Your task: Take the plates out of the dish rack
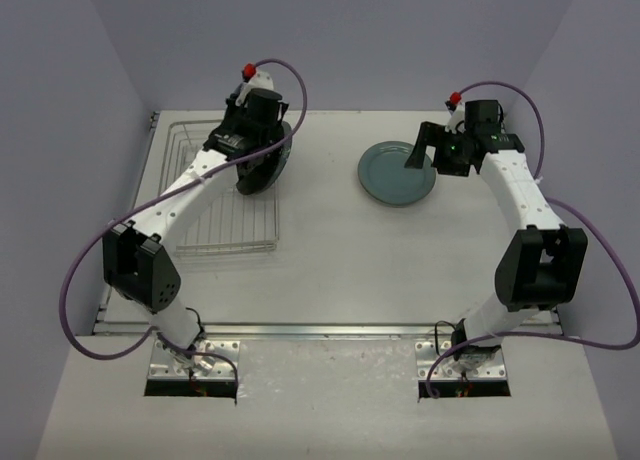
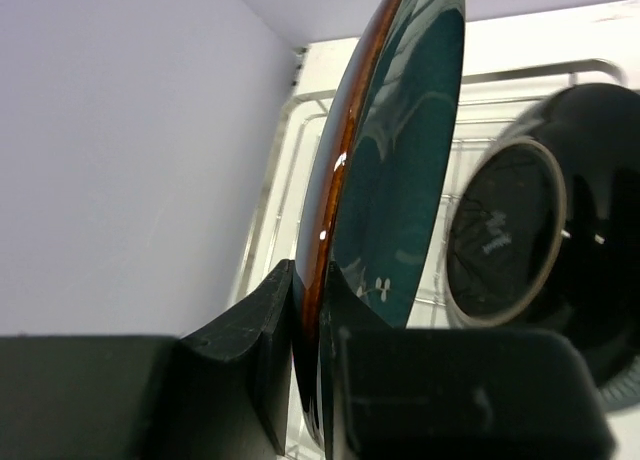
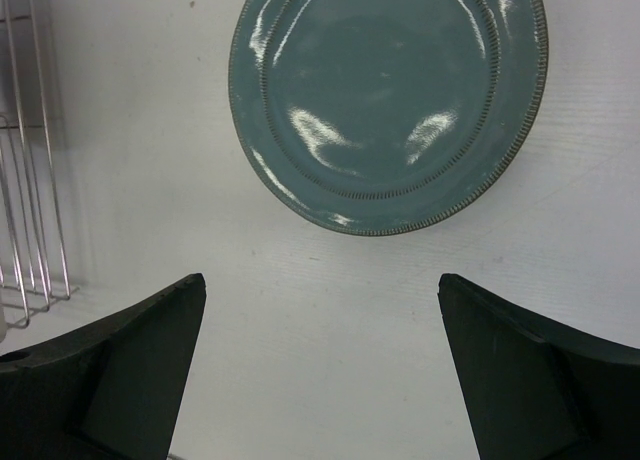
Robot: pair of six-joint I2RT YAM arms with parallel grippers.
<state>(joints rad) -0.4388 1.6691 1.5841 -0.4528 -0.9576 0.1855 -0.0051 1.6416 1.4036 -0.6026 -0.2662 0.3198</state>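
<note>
The silver wire dish rack (image 1: 215, 215) lies at the left of the table. My left gripper (image 1: 262, 152) is over its far right corner. In the left wrist view the left gripper (image 2: 308, 280) is shut on the rim of an upright dark teal plate (image 2: 395, 170) with a red-brown edge. A dark bowl (image 2: 545, 245) stands just to its right, underside and foot ring showing. A grey-blue plate (image 1: 398, 172) lies flat on the table at centre right. My right gripper (image 1: 428, 152) is open and empty over its right edge; that plate (image 3: 390, 100) lies ahead of the right gripper (image 3: 320, 290).
The rack's wire bars (image 2: 285, 160) run behind the held plate, close to the left wall (image 1: 100, 90). The rack's right edge (image 3: 30, 200) shows at the left of the right wrist view. White table (image 1: 330, 260) lies between rack and grey-blue plate.
</note>
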